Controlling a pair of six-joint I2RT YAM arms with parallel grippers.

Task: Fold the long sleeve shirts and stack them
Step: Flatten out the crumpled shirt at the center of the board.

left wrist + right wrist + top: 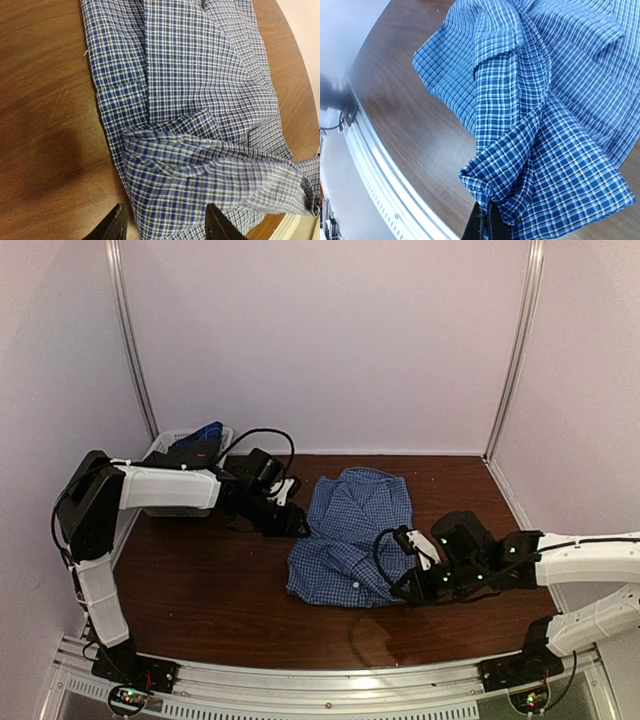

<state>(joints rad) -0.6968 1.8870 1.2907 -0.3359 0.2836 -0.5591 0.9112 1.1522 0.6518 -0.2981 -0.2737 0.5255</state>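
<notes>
A blue checked long sleeve shirt (350, 535) lies partly folded in the middle of the brown table. My left gripper (300, 527) is open at the shirt's left edge; in the left wrist view its fingertips (116, 226) straddle a raised fold of the shirt (200, 100) without closing on it. My right gripper (405, 585) is shut on the shirt's near right corner. In the right wrist view its jaws pinch a bunched fold of the cloth (520, 150) and lift it off the table.
A white basket (180, 450) holding dark and blue items stands at the back left by the left arm. The metal rail (330, 685) runs along the table's near edge. Pale walls enclose the back and sides.
</notes>
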